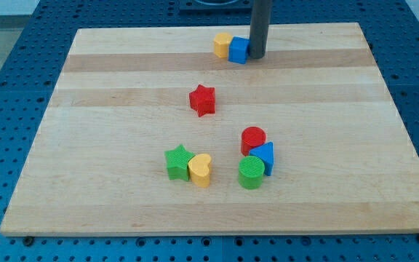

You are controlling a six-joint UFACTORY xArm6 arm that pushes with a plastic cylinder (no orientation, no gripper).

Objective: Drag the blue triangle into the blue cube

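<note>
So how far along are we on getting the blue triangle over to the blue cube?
Nothing looks done yet. The blue triangle sits near the view's bottom, wedged among the red cylinder and green cylinder, far from the blue cube at the view's top. My tip rests right beside the blue cube, on its right. Left: move down to the triangle and push it all the way up.

Inspection found no legible text, label, brand, number or sign anywhere in the camera view. The wooden counter [122,73] carried only plain grain and bore no markings. The faces of the coloured blocks, including the blue triangle [265,156] and the blue cube [238,50], were unmarked. The dark rod was likewise blank, down to my tip [257,56].
</note>
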